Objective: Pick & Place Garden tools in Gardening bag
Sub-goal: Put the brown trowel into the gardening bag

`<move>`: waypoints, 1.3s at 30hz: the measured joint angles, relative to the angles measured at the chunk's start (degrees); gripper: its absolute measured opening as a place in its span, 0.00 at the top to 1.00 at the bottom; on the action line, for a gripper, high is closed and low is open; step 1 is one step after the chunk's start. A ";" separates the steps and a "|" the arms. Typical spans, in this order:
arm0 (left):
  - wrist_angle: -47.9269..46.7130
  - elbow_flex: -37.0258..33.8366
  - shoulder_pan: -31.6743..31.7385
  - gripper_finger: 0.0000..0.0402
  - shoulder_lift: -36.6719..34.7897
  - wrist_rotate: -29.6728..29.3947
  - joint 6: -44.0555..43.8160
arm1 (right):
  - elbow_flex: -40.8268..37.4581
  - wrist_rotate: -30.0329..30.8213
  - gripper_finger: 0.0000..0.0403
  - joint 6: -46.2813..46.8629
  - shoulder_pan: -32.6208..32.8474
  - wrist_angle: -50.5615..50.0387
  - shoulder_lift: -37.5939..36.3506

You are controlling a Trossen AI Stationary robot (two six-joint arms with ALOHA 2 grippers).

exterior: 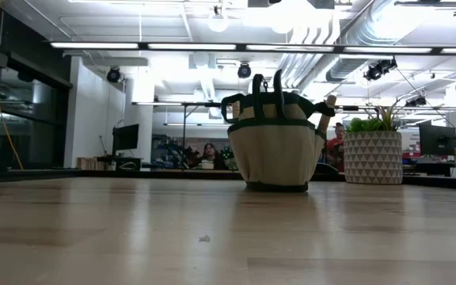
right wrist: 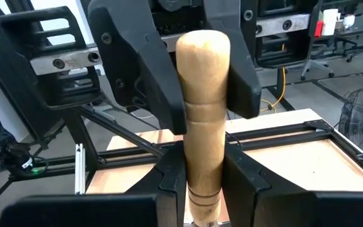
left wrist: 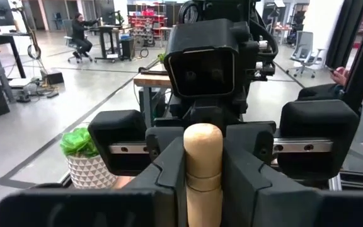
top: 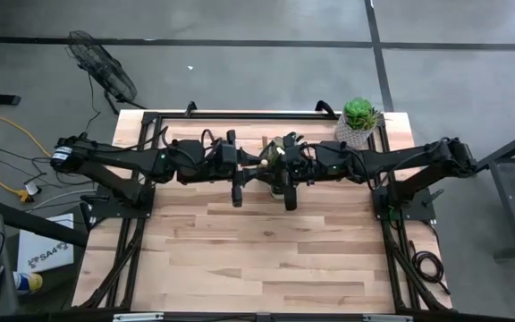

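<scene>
Both grippers, left gripper [left wrist: 203, 180] and right gripper [right wrist: 203, 183], clamp one pale rounded wooden tool handle [right wrist: 203, 107] above the tan-olive fabric gardening bag [exterior: 275, 146] near the worktop's far edge. Risk: uneven release tilts the tool, snagging the bag's rim.

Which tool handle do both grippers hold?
The pale wooden handle, clamped by left gripper and right gripper together; the dark handles stand untouched in the gardening bag.

Light: bright ceiling strips [exterior: 212, 46] — glare | shadows: soft | blur: near tabletop [exterior: 133, 237] — soft focus
</scene>
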 joint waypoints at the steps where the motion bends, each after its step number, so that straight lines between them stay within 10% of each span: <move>1: 0.00 0.00 0.02 0.84 -0.01 0.24 0.03 | 0.00 0.00 0.85 -0.01 0.00 -0.11 0.00; 9: -0.69 0.00 0.02 0.84 0.01 -0.10 0.45 | 0.09 0.03 0.85 0.37 0.00 -1.71 0.00; 18: -4.25 -0.01 -0.02 0.84 -1.73 -4.08 4.68 | 0.04 3.48 0.53 4.35 0.07 -14.15 -2.18; 27: -5.90 -1.74 0.61 0.84 -1.96 -5.84 6.08 | 0.04 5.65 0.48 6.50 0.06 -24.06 -6.71; 39: 20.67 -21.27 7.87 0.84 -3.60 0.46 2.66 | 0.02 7.30 0.47 8.22 0.04 -30.44 -11.62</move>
